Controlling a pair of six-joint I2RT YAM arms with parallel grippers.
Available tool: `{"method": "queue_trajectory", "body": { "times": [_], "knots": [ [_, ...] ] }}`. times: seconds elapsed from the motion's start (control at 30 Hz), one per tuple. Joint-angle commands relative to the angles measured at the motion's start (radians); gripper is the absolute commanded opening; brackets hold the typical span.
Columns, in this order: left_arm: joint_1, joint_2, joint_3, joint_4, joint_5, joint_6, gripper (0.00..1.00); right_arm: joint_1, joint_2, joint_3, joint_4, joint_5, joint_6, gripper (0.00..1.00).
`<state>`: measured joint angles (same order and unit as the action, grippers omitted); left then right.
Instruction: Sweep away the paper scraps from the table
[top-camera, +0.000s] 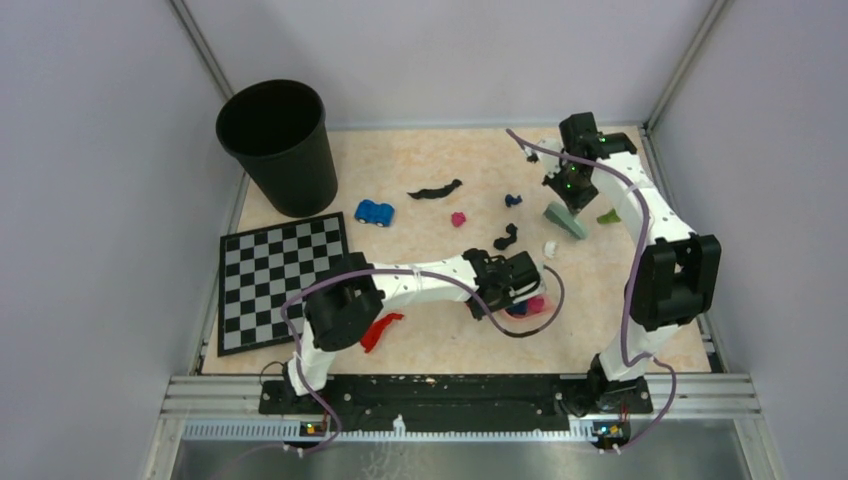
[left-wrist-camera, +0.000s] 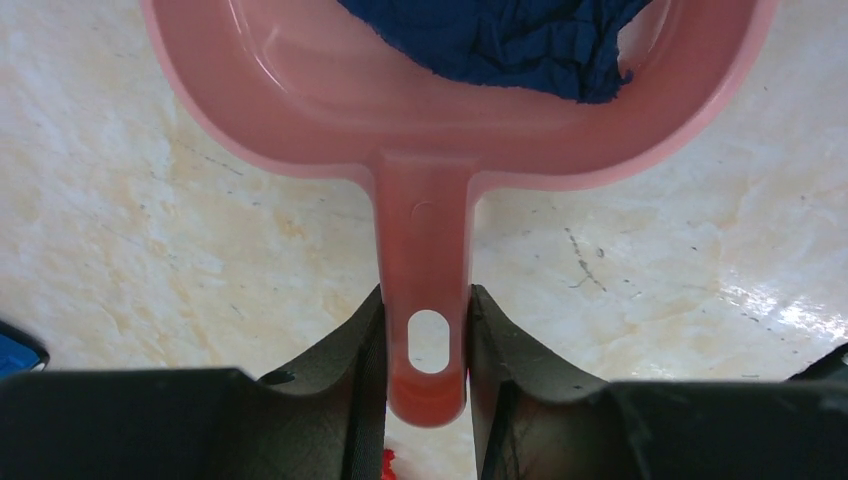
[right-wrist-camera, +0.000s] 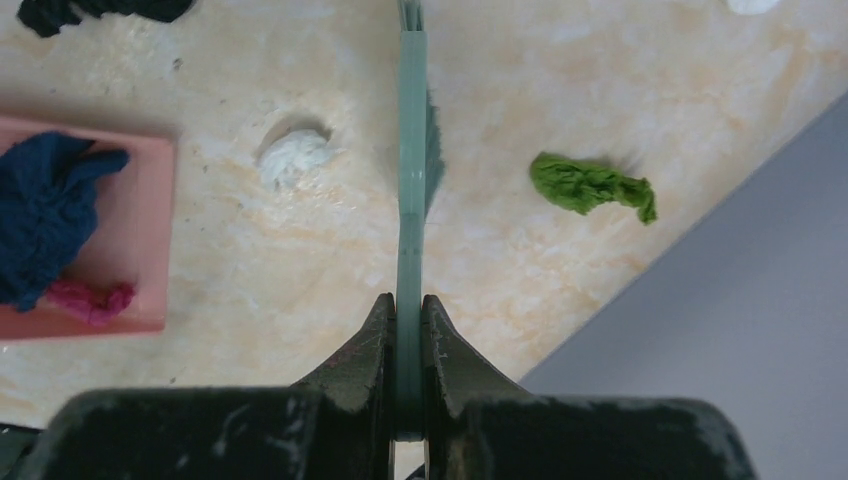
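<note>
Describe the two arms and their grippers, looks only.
The left arm and right arm have white links, bulky black joints and a loose purple cable each. The left gripper and right gripper have black wedge-shaped fingers.

Reaches the left arm (top-camera: 420, 278) low from the near edge of the table (top-camera: 440, 345) toward its middle, elbow bent sharply close to the base, forearm lying almost level. Clamps the left gripper (left-wrist-camera: 425, 300) on both sides of the dustpan (left-wrist-camera: 420, 130) handle, just above the table. Stretches the right arm (top-camera: 640, 215) along the table's right side to its far right corner, wrist folded down, right gripper (right-wrist-camera: 407, 310) pinched tight on the thin brush (right-wrist-camera: 410, 150).
</note>
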<state>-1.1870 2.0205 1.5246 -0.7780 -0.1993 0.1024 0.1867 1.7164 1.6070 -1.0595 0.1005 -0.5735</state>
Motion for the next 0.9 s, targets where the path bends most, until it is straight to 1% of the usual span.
{"method": "queue_trajectory", "body": {
  "times": [0.0, 0.1, 0.2, 0.3, 0.4, 0.5, 0.6, 0.7, 0.77, 0.83, 0.87],
  "knots": [
    [0.035, 0.029, 0.094, -0.014, 0.006, 0.001, 0.00, 0.042, -0.035, -0.028, -0.095, -0.092, 0.030, 0.00],
    [0.043, 0.072, 0.147, -0.010, 0.004, 0.022, 0.00, 0.043, -0.051, -0.004, -0.185, -0.242, 0.064, 0.00],
    [0.050, 0.110, 0.202, -0.024, 0.009, 0.029, 0.00, 0.043, -0.071, 0.036, -0.263, -0.352, 0.099, 0.00],
    [0.059, 0.133, 0.237, -0.025, 0.016, 0.032, 0.00, 0.043, -0.084, 0.074, -0.322, -0.394, 0.141, 0.00],
    [0.061, 0.139, 0.244, -0.002, 0.012, 0.032, 0.00, 0.043, -0.099, 0.102, -0.355, -0.399, 0.158, 0.00],
    [0.061, 0.137, 0.238, 0.019, 0.010, 0.031, 0.00, 0.036, -0.086, 0.143, -0.371, -0.332, 0.149, 0.00],
    [0.061, 0.126, 0.225, 0.033, 0.011, 0.032, 0.00, -0.004, -0.043, 0.251, -0.370, -0.233, 0.121, 0.00],
    [0.060, 0.110, 0.216, 0.044, 0.008, 0.037, 0.00, -0.031, -0.001, 0.368, -0.332, -0.098, 0.064, 0.00],
    [0.061, 0.099, 0.205, 0.060, 0.012, 0.039, 0.00, -0.036, 0.017, 0.386, -0.259, 0.043, 0.006, 0.00],
    [0.061, 0.089, 0.191, 0.079, 0.030, 0.046, 0.00, -0.036, 0.024, 0.349, -0.145, 0.164, -0.071, 0.00],
    [0.061, 0.084, 0.186, 0.084, 0.047, 0.046, 0.00, -0.038, 0.025, 0.317, -0.036, 0.220, -0.112, 0.00]
  ]
}}
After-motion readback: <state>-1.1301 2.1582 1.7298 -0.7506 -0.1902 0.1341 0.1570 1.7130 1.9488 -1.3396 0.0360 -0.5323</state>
